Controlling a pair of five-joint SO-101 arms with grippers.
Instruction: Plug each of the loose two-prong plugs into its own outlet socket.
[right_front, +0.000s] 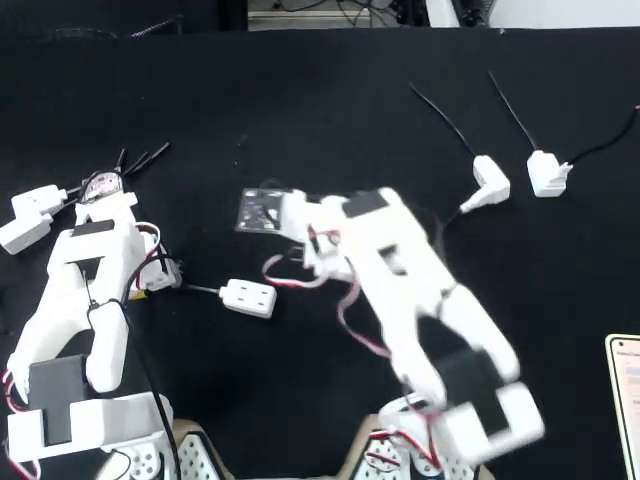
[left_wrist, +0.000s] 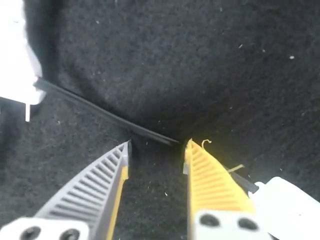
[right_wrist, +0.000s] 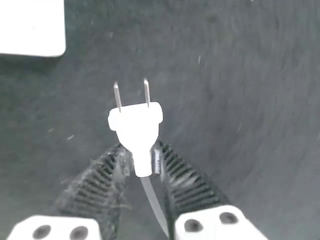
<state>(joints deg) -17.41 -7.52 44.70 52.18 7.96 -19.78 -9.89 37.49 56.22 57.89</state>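
The left claw, spread open over a black cable near the left edge of the tabletop, holds nothing, so the white socket block lying left of the middle may slide when pushed. The right claw pinches one plug by its neck above the middle of the tabletop; its long axis runs straight out from the claw, prongs leading. The prongs aim beside the block, not at it, so an uncorrected approach would likely miss the slots, and the narrow grip may let the plug twist.
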